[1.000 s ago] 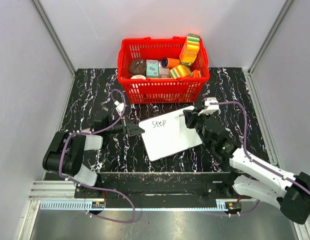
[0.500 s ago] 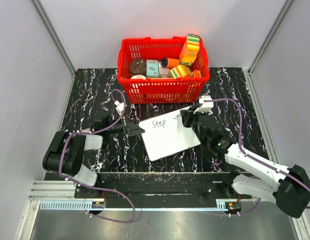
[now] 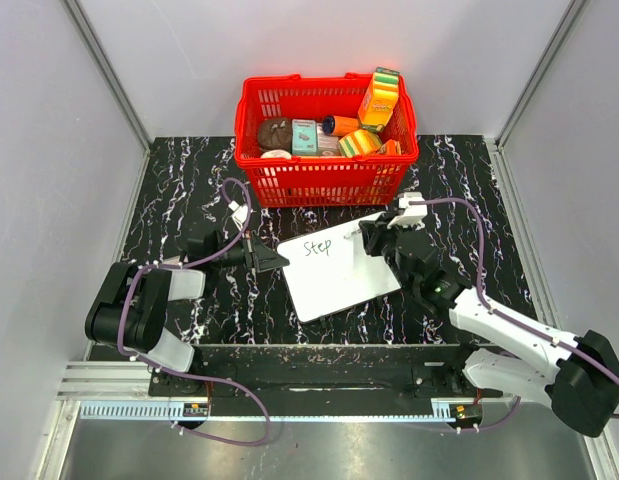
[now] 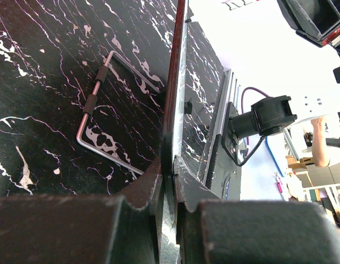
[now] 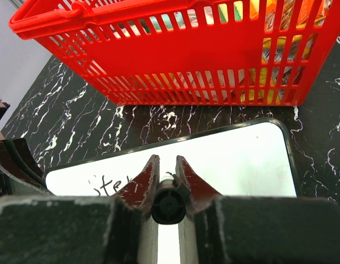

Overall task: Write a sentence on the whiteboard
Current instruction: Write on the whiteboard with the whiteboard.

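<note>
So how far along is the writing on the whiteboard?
Done: one word, "Step", is written near the top left of the whiteboard. In hand: the left arm's fingers clamp the board's left edge, and the right arm's fingers grip a dark marker at the blank area right of that word. Left: the rest of the sentence; the board is otherwise bare.

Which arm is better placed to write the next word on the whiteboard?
Right. The right gripper holds the marker over the whiteboard, beside "Step"; the left gripper only clamps the board's edge.
</note>
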Robot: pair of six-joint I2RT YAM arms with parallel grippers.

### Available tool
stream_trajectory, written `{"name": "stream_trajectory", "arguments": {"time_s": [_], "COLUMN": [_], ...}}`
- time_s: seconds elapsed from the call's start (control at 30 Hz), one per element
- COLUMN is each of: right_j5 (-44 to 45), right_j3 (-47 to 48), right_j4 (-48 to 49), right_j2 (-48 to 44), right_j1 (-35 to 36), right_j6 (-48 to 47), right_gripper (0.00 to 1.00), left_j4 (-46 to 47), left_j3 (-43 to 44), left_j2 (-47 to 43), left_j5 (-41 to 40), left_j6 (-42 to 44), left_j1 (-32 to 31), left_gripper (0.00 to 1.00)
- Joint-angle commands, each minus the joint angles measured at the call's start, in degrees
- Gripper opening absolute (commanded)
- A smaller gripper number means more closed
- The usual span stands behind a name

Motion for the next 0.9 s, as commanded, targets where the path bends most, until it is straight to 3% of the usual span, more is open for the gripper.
{"name": "stream_trajectory", "arguments": {"time_s": [0.0,0.87], "right_j5": [-0.52,-1.22], "right_j3": [-1.01,-2.86], "right_j4": [-0.43,0.0], "right_j2": [-1.25,-7.05], "right_j1": [-0.39,-0.48], "right_j6": [1.3,2.97], "right_gripper": [0.0,0.0], "left_j4": [1.12,0.94], "left_j3": [1.29,1.29], "left_j2": [0.91,0.91], "left_j5": [-0.01,-0.18], "left_j6": [4.56,4.65], "left_j1": [-0.64,-0.73], "left_gripper": [0.0,0.0]}}
